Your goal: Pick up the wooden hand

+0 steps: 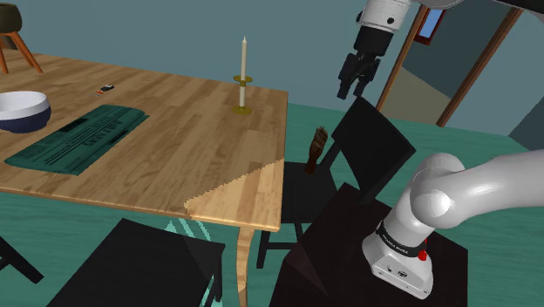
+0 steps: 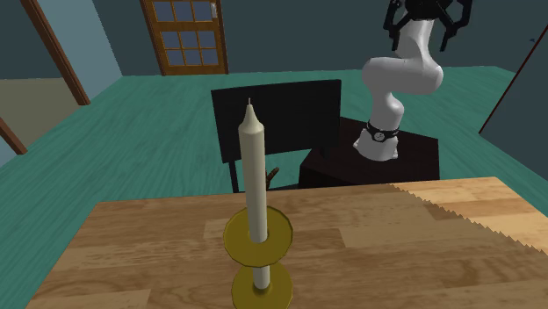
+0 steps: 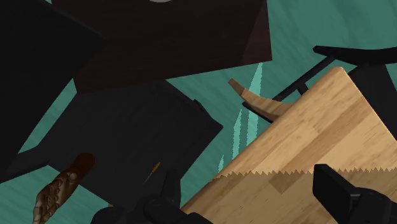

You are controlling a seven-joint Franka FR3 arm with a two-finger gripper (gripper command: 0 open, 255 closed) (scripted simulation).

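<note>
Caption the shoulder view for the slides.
Open tool hangs over the black chair where the brown hand stands, beside the wooden table.

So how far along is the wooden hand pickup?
Done: nothing yet. The wooden hand sits on the black chair, not gripped. In hand: the tool hovers open, well above the chair. Left: descend to the hand, close on it, lift.

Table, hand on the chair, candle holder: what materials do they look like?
Table: light wood, matte, plank grain visible. Hand: dark brown, probably carved wood; ridged fingers. Candle holder: yellowish, likely brass, dull sheen.
</note>
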